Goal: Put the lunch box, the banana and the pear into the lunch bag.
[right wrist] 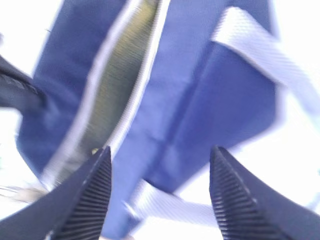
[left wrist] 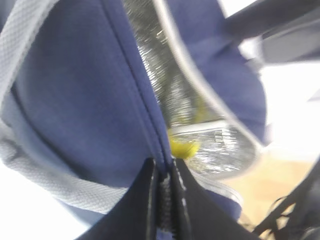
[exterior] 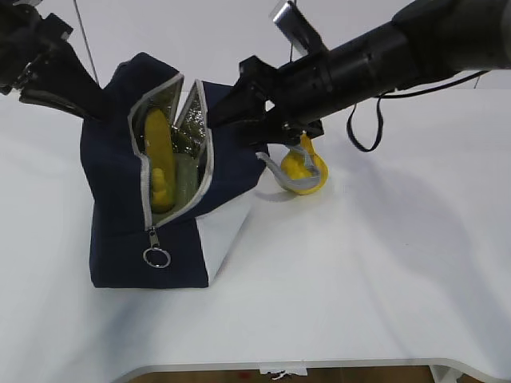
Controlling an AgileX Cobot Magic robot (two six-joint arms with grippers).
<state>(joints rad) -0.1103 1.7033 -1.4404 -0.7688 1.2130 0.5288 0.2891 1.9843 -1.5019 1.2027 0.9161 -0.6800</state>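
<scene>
The navy lunch bag (exterior: 120, 191) stands on the white table with its zipper open. The banana (exterior: 158, 163) stands on end inside it, next to the pale green lunch box (exterior: 185, 179). The pear (exterior: 305, 166) sits on the table just right of the bag, behind a grey handle strap (exterior: 289, 182). My left gripper (exterior: 89, 110) (left wrist: 162, 165) is shut on the bag's (left wrist: 85, 100) left rim. My right gripper (exterior: 227, 112) (right wrist: 161, 150) hovers open over the bag's (right wrist: 200, 90) right side, with nothing between its fingers.
The ring zipper pull (exterior: 156, 257) hangs at the bag's front. The right arm's black cable (exterior: 363, 132) loops above the table behind the pear. The table's front edge (exterior: 319, 365) runs along the bottom of the exterior view.
</scene>
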